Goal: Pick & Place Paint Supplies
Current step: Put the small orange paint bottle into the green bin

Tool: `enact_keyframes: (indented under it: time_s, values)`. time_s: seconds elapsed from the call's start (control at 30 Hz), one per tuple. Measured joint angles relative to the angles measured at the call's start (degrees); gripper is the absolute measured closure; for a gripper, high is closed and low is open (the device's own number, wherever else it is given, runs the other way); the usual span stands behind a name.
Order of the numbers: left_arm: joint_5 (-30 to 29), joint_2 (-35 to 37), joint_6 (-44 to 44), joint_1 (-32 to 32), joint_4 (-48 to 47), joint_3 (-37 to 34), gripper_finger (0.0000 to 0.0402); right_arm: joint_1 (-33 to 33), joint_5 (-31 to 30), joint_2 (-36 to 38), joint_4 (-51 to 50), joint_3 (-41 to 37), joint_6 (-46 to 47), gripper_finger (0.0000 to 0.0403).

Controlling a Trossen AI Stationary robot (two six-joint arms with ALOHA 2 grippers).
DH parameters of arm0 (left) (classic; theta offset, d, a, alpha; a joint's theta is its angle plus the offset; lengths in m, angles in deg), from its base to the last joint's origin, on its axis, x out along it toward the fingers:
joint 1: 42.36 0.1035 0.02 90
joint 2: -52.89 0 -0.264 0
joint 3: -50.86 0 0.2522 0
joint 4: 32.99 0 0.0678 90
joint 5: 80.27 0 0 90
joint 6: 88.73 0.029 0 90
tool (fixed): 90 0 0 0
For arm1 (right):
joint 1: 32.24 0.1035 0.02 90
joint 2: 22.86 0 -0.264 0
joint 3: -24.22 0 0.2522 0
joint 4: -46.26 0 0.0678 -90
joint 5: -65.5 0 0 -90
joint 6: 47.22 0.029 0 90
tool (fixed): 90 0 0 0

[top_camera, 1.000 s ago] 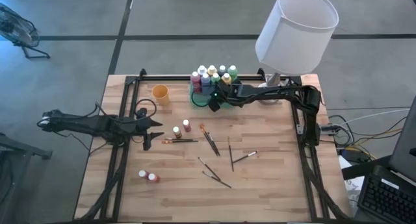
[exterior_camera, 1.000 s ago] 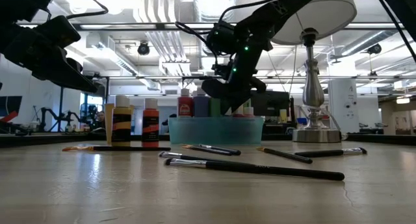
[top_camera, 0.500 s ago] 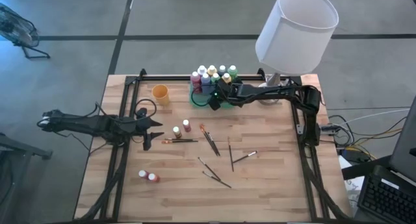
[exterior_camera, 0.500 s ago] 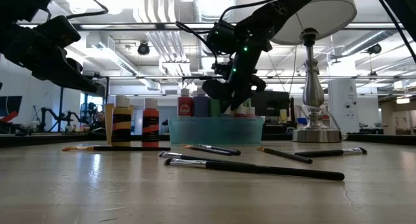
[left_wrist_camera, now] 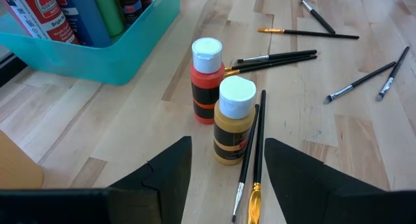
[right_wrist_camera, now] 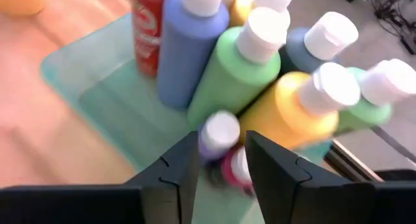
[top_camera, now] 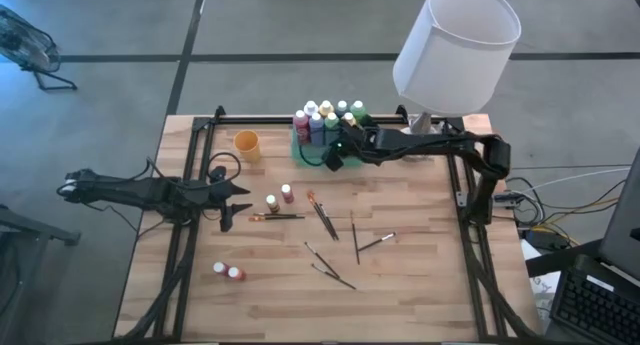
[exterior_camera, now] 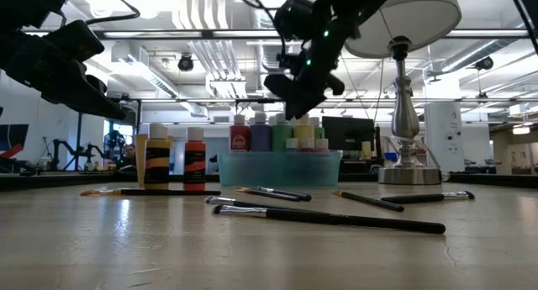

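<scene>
The green tray (top_camera: 300, 155) at the table's far middle holds several upright paint bottles (right_wrist_camera: 227, 74). My right gripper (right_wrist_camera: 221, 143) hangs open above them, nothing between its fingers; a small purple bottle (right_wrist_camera: 220, 130) and a pink one (right_wrist_camera: 237, 169) stand in the tray below it. In the low view this gripper (exterior_camera: 296, 105) is clear of the caps. My left gripper (left_wrist_camera: 227, 139) waits open at the table's left, facing an orange-red bottle (left_wrist_camera: 205, 81) and an ochre bottle (left_wrist_camera: 233, 123) standing on the wood. Several paintbrushes (top_camera: 322, 217) lie flat mid-table.
An orange cup (top_camera: 246, 143) stands left of the tray. A lamp with a white shade (top_camera: 455, 45) has its base (top_camera: 420, 120) right of the tray, near my right arm. Two small bottles (top_camera: 227, 272) sit near the front left. Bare wood lies along the near edge.
My right gripper has risen from among the bottles in the tray to well above their caps, shifting slightly toward the table's right edge. The bottles in the tray stay upright.
</scene>
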Motion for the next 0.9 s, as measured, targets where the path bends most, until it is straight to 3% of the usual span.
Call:
enact_keyframes:
  time_s: [0.67,0.9]
  values:
    - [0.0,0.0,0.0,0.0,-0.1,0.0,0.0202,16.8,0.6,20.7,-33.1,-2.0,5.7,0.0393]
    - [0.0,0.0,0.0,0.0,-0.2,0.0,0.0202,22.3,7.5,30.1,-34.8,-7.6,6.7,0.0394]
